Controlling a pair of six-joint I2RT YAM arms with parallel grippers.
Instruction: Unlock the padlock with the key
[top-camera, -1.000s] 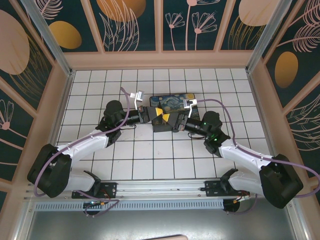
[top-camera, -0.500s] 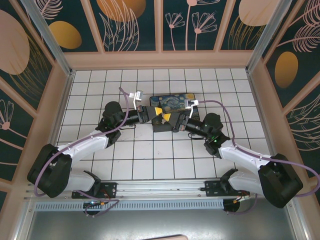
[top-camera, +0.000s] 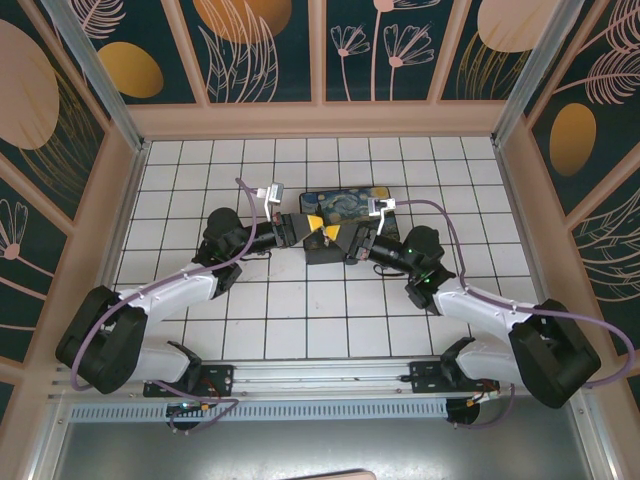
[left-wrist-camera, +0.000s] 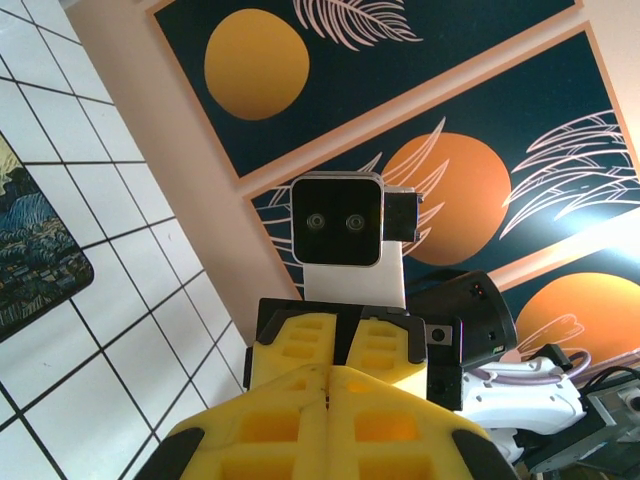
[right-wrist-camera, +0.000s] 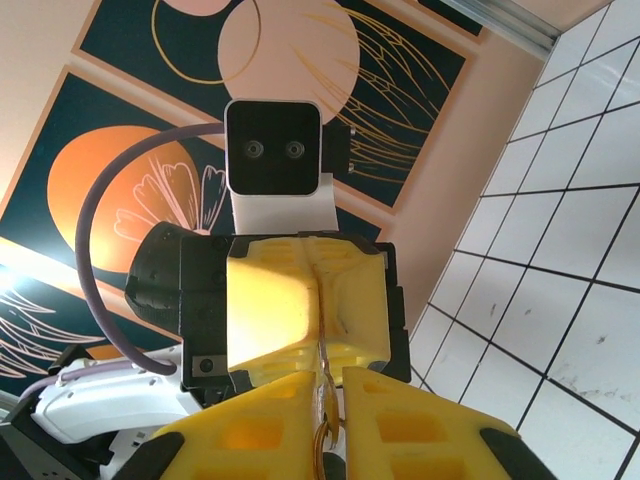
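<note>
the two arms are stretching in toward the middle of the tiled table (top-camera: 200, 170). the left hand (top-camera: 314, 222) and the right hand (top-camera: 334, 237) are meeting tip to tip over the near left part of the painted box (top-camera: 350, 203). from above, the yellow fingertips are seeming to touch, but the meeting spot is too small there to read.

in the right wrist view, the right hand (right-wrist-camera: 325, 388) is squeezing its fingers almost together on the key (right-wrist-camera: 323, 400), a thin metal strip standing in the narrow slit between them. a small ring (right-wrist-camera: 320, 442) is hanging at its near end, and the bottom of the picture is cutting it off. the far end of the key is running up to the left hand (right-wrist-camera: 318, 310) facing it. its tip is disappearing at the seam of those fingers, so how far in it is going cannot be told.

in the left wrist view, the left hand (left-wrist-camera: 328, 390) is holding its fingers pressed flat together along one seam, and whether anything is lying pinched inside is hidden. the right hand (left-wrist-camera: 345, 345) is sitting straight against it, blocking the contact point. a corner of the painted box (left-wrist-camera: 30, 240) is showing at the left edge, cut off by the frame.
</note>
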